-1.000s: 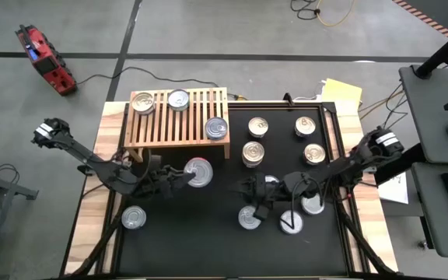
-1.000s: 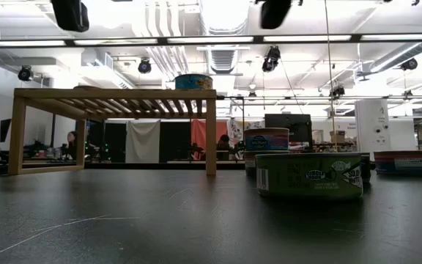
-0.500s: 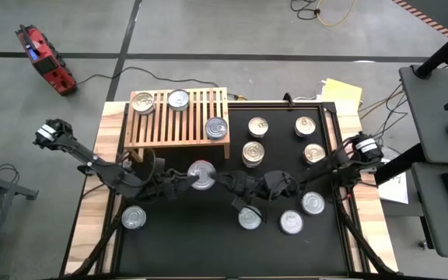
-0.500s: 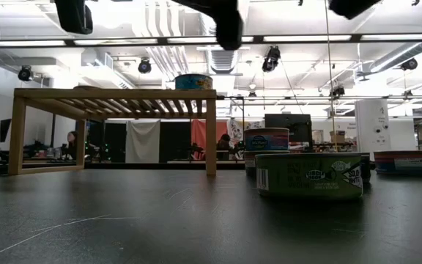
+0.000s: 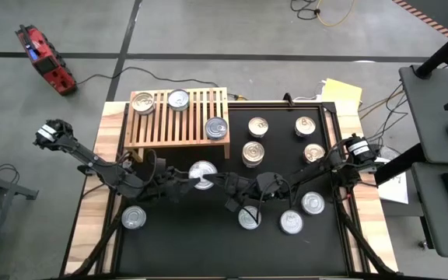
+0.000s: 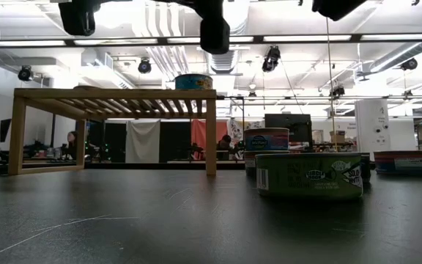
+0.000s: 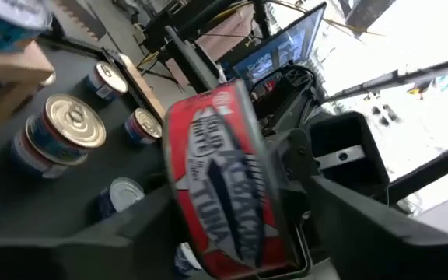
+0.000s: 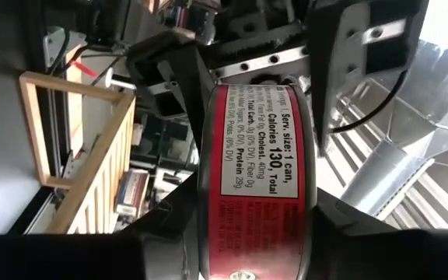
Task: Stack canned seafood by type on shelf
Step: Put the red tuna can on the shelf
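red tuna can (image 5: 202,175) held in the air over the black tabletop (image 5: 177,233), just in front of the shelf (image 5: 179,118), silver lid up in the high view. left gripper (image 5: 194,180) reaching in from the left side, fingers (image 7: 142,233) pinching the can by its red label in the left wrist view. right gripper (image 5: 218,182) stretched across from the right side, meeting the same can; in the right wrist view, its fingers (image 8: 162,241) dark on both sides of the red can (image 8: 253,183), nutrition label facing that camera; cannot tell whether actually squeezing or only close around it. seen from the low view, both grippers high near the upper edge, above the shelf (image 6: 116,99).

on the shelf's slatted top: two cans (image 5: 142,101) along the far edge and one blue-sided can (image 5: 216,128) at the near right corner. on the tabletop right of the shelf: four gold-lidded cans (image 5: 253,153) in two rows. nearer the front edge: one silver can (image 5: 134,217) on the left, three more (image 5: 292,222) on the right under the right arm. green-labelled can (image 6: 310,174) closest in the low view.
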Motion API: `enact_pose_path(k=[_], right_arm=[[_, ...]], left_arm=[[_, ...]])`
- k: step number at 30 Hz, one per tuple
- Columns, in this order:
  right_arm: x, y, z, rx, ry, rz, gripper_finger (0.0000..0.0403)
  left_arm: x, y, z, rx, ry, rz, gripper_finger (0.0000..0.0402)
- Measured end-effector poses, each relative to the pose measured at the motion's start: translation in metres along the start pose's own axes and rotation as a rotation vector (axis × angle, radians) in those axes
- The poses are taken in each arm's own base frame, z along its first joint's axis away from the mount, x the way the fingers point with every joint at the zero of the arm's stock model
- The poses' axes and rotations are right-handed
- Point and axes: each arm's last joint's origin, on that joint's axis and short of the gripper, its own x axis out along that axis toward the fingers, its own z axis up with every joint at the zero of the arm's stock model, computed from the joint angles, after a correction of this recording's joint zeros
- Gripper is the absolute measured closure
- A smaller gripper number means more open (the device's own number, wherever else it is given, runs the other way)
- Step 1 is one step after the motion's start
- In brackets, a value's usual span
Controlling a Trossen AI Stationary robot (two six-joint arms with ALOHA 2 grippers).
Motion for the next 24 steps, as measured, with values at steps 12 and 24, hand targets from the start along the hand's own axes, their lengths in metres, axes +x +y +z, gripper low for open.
enact_pose_path(k=[12,24], right_arm=[[-0.003,-0.015,-0.011,0.158,0.121,-0.021,0.0276],[-0.013,-0.015,-0.019,0.727,0.134,0.192,0.0276]], left_arm=[[-0.008,-0.005,0.017,0.4,-0.044,-0.012,0.0073],[-0.027,-0.019,0.058,0.96,-0.155,0.134,0.0082]])
